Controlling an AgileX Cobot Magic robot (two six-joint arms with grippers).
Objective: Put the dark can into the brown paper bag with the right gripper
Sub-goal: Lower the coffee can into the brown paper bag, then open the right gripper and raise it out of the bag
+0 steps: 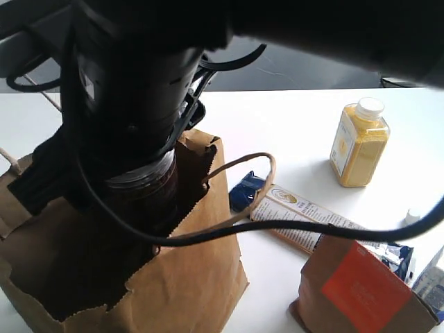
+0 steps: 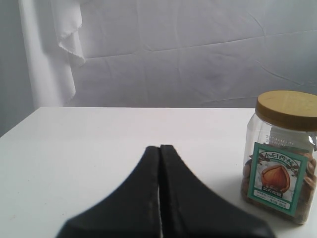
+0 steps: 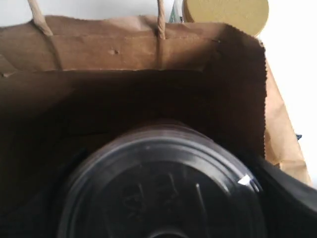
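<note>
Over the open mouth of the brown paper bag (image 1: 201, 277), at the left of the exterior view, the right end effector (image 1: 135, 149) hangs with the dark can (image 1: 147, 189) clamped upright beneath it. The can sits about level with the bag's serrated top edge and is not yet released. The right wrist view looks down past the can's round lid into the bag's dark interior, where nothing can be made out. One black finger (image 3: 292, 198) shows against the can's side. Holding the can upright within the opening seems meant to let it go straight down without catching paper.

Room is tight. Paper walls stand near the can on several sides, and the near wall dips in a jagged line. A twisted cord handle (image 1: 243, 170) loops outward to the right, away from the opening. A black cable (image 1: 208, 236) from the arm drapes across the bag's front and could snag the rim.

On the table (image 1: 291, 125), right of the bag, lies a long blue packet (image 1: 244, 191) with a printed label (image 1: 305, 218). A brown pouch (image 1: 357, 291) stands nearer the camera, and a yellow bottle (image 1: 359, 146) stands well apart. The left end effector (image 2: 159, 193), fingers pressed together and empty, sits over the table near a nut jar (image 2: 282, 153).
</note>
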